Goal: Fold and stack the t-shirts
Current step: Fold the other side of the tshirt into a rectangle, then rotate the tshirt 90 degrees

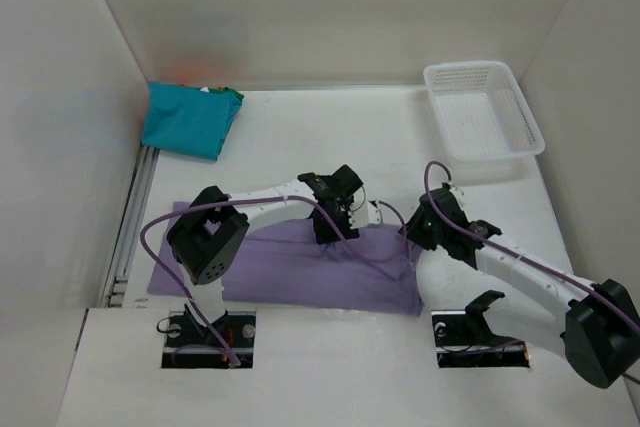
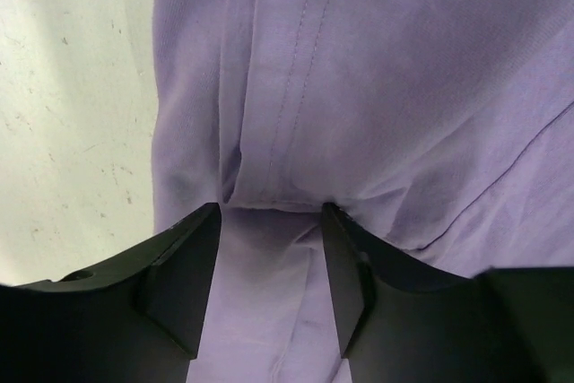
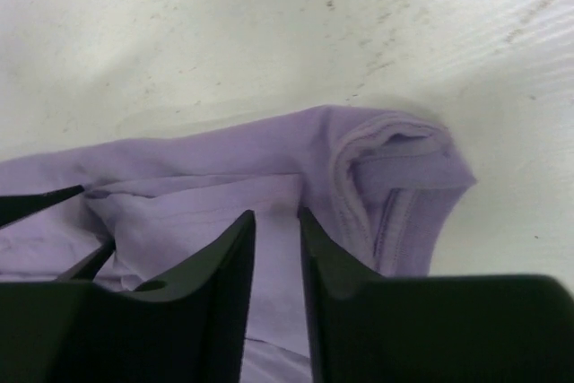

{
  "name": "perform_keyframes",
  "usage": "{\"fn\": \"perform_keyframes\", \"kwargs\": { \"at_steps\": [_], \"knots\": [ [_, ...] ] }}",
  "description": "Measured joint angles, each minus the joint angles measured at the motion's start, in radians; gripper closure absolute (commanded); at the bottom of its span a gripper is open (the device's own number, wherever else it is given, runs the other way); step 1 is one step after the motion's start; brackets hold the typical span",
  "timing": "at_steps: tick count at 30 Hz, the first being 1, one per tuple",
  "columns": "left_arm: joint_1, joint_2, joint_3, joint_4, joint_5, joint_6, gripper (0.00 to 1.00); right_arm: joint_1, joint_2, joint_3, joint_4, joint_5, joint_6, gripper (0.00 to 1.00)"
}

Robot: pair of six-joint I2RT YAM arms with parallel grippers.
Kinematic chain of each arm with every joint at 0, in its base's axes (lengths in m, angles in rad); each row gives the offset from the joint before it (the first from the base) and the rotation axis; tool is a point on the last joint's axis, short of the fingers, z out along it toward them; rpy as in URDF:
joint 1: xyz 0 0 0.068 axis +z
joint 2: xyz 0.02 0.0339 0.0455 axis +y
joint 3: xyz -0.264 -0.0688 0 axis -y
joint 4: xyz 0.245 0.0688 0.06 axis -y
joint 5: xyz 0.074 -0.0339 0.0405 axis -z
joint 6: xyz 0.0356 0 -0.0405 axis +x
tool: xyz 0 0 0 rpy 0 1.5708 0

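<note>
The lavender t-shirt (image 1: 300,272) lies spread across the near middle of the table. My left gripper (image 1: 335,212) is at its far edge. In the left wrist view the gripper (image 2: 269,213) is open, jaws wide apart over a seam fold of the shirt (image 2: 377,87). My right gripper (image 1: 420,232) is at the shirt's right far corner. In the right wrist view this gripper (image 3: 276,214) is open to a narrow gap over a layer of the shirt (image 3: 179,195), beside its rolled hem. A folded teal t-shirt (image 1: 190,119) lies at the back left, with a dark green t-shirt edge (image 1: 230,95) showing under it. The orange t-shirt is hidden.
A white plastic lattice basket (image 1: 520,112) stands at the back right. White walls enclose the table on the left, back and right. A metal rail (image 1: 130,227) runs along the left edge. Purple cables trail from both arms over the shirt.
</note>
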Motion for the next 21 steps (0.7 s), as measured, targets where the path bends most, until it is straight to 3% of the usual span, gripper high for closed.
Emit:
{"fn": "perform_keyframes", "kwargs": {
  "at_steps": [7, 14, 17, 21],
  "knots": [
    [0.033, -0.056, 0.034, -0.072, -0.017, -0.015, 0.42, -0.056, -0.043, 0.038, -0.161, 0.093, -0.05, 0.44],
    [0.146, -0.264, 0.094, -0.116, -0.022, -0.013, 0.38, -0.109, 0.142, 0.137, -0.197, 0.109, -0.163, 0.34],
    [0.301, -0.302, 0.06, -0.109, -0.046, 0.001, 0.41, -0.108, 0.238, 0.152, -0.206, 0.096, -0.196, 0.38],
    [0.627, -0.256, -0.028, -0.075, -0.116, 0.027, 0.41, -0.108, 0.328, 0.199, -0.227, 0.079, -0.232, 0.49]
  ]
}}
